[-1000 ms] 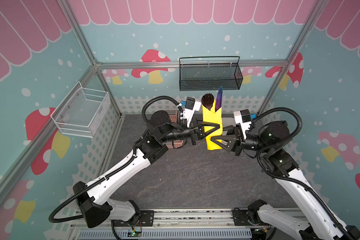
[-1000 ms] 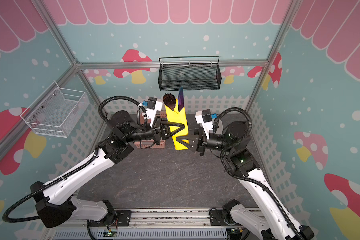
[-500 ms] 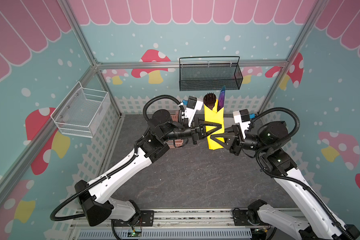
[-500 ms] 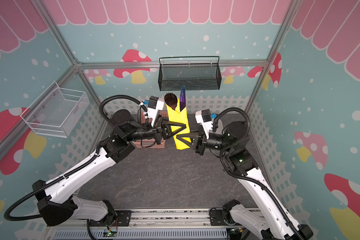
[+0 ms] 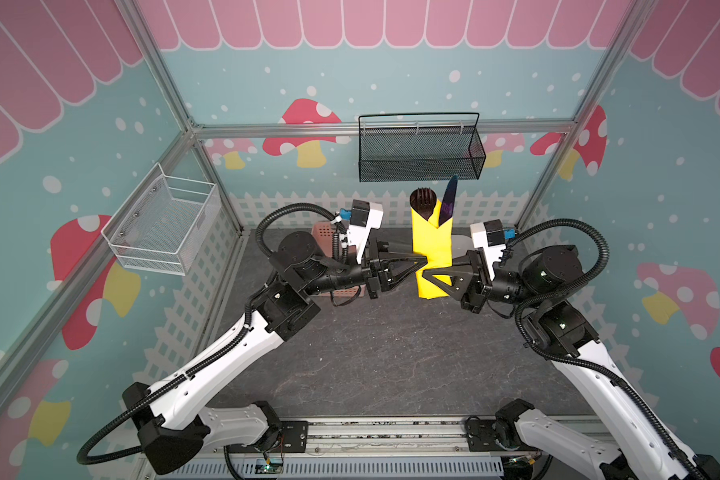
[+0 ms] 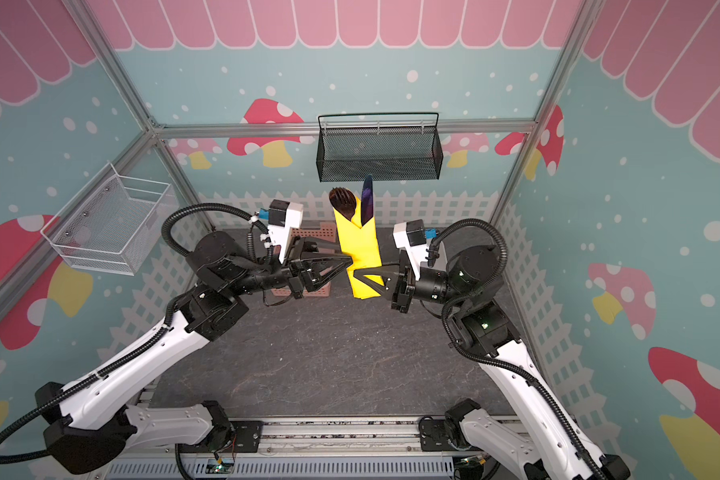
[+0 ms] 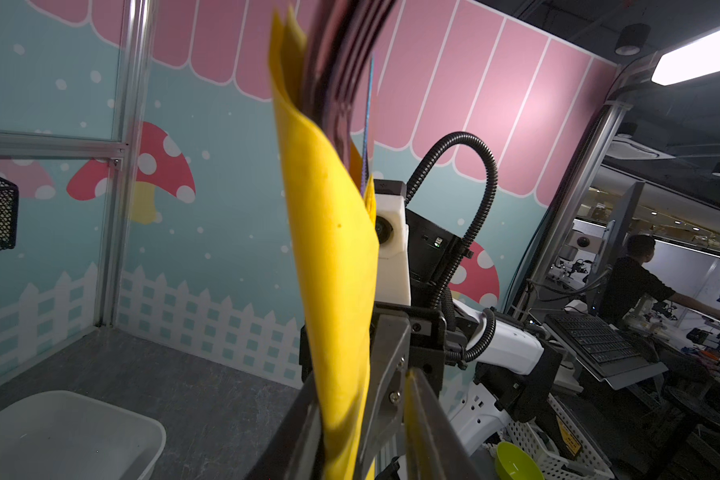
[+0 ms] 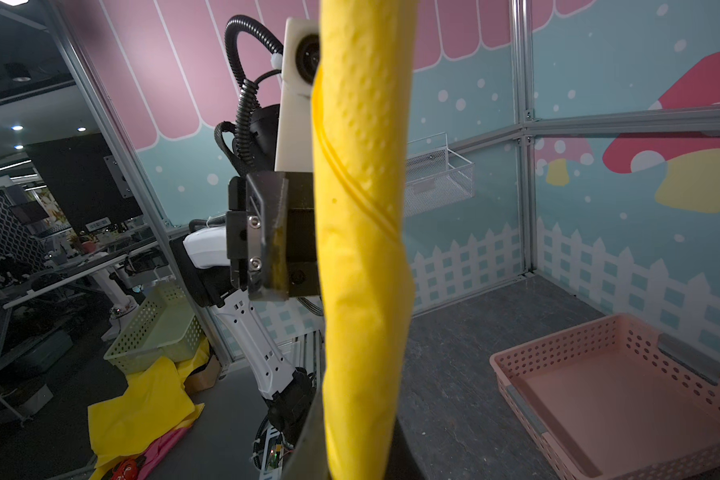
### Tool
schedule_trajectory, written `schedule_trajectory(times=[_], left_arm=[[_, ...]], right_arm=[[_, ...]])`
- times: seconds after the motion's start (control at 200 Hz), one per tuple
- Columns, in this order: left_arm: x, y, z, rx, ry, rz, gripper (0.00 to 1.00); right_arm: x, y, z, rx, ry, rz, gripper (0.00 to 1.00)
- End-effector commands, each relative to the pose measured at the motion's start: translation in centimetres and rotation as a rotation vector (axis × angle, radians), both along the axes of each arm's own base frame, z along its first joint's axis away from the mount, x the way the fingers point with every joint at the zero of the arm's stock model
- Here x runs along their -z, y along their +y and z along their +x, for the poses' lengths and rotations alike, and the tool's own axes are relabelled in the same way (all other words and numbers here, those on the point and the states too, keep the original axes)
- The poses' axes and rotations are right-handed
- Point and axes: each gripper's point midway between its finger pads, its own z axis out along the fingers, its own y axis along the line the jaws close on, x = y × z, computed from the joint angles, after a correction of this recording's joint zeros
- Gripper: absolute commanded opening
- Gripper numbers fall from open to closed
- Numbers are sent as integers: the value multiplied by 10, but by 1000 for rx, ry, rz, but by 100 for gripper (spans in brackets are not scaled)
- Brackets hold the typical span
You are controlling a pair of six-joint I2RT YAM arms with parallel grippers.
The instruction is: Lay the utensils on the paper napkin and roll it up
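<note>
Right tool (image 5: pixel 425 274) of mine was clamped on the lower part of the paper napkin (image 5: pixel 431 241) — rolled into a yellow tube and standing upright in the air, clear of the surface (image 5: pixel 371 353). Out of the roll's top end poked the utensils (image 6: pixel 342 200): the fork (image 5: pixel 422 199) with its dark tines, and beside it the knife (image 5: pixel 449 199) with its violet blade. The spoon I could not pick out. In both top views the roll sat mid-scene, toward the back wall.

My left tool (image 5: pixel 424 261) met the roll from the opposite side, just above the right one. Its jaws stood parted around the tube — in the left wrist view one finger (image 7: pixel 300 428) lay against the paper while the other stood off it.

On the surface behind my left arm sat a pink basket (image 5: pixel 323 230), and a white bin (image 5: pixel 460 245) sat just beyond the roll on my right. A black mesh basket (image 5: pixel 420 153) hung on the back wall above the roll, and a wire basket (image 5: pixel 163 224) on the left wall.
</note>
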Motion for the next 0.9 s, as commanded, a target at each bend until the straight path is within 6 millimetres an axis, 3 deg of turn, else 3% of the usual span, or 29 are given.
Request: schedule_trajectory(times=[0.0, 0.225, 0.48, 0.615, 0.896], left_arm=[[-5, 7, -3, -21, -20, -13, 43], [-8, -7, -17, 76, -40, -9, 59], [-6, -33, -20, 131, -28, 22, 62], [-11, -38, -23, 160, -30, 14, 60], [-7, -40, -23, 153, -25, 28, 45]], right_arm=[[-17, -5, -9, 10, -95, 35, 0], [-21, -3, -18, -52, -118, 39, 0], [-21, -3, -32, -121, -141, 45, 0], [-18, -3, -32, -128, -135, 41, 0], [-13, -3, -33, -131, -127, 35, 0]])
